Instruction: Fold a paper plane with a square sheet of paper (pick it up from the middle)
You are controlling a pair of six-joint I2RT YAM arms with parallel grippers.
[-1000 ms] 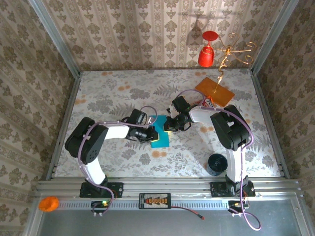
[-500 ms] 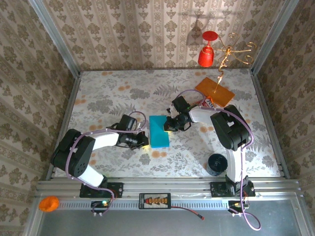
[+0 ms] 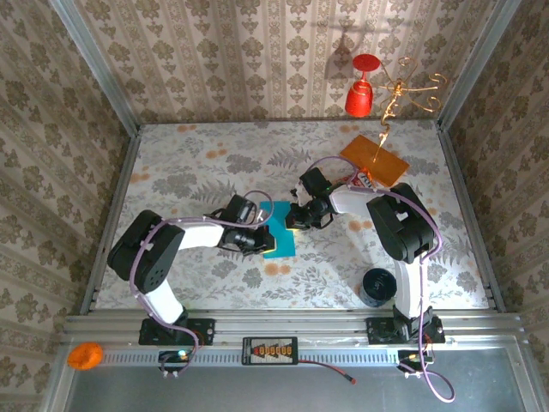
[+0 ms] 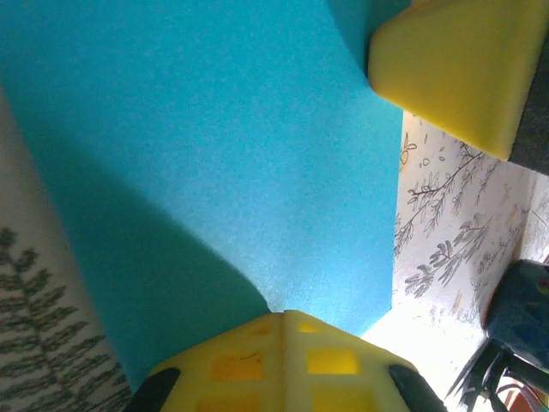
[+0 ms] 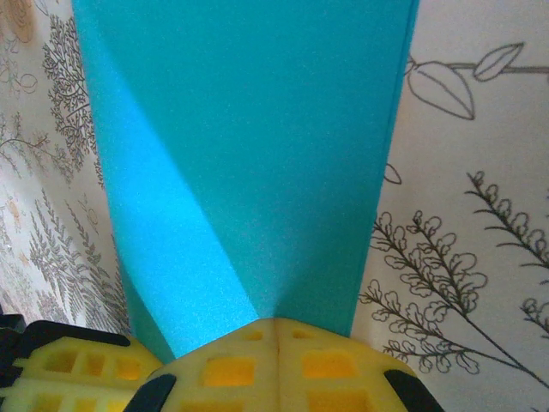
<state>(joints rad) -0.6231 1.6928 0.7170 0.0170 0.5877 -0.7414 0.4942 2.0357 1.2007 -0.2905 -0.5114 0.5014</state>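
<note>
Thin plain teal-blue paper sheet (image 3: 281, 242) lies flat mid-table (image 3: 189, 172), between the 2 arms. From above it reads as a narrow upright rectangle rather than a square, so my guess is 1 fold is already in.

Left gripper (image 3: 257, 240) is fully closed, tip down on the sheet's left edge. In the left wrist view the pads meet at a seam with the sheet (image 4: 214, 154) right in front, and I see no paper between them. Looks like pressing, not pinching.

Right gripper (image 3: 296, 221) is in the same state: closed, tip on the sheet's right side, nothing visibly clamped. In the right wrist view the sheet (image 5: 257, 129) runs straight away from the closed tip (image 5: 276, 330), with a lighter diagonal band on it. Can't tell whether that band is a crease or just light.

Handling, my read:
- very light and limp, so it will slide on the patterned table unless 1 tip pins it
- creases easily and for good, so a bad press stays
- flat on the table there is no edge to grab; the middle needs a pinch that bunches the paper up, or take a lifted fold edge
- tears if the 2 arms pull against each other
</note>
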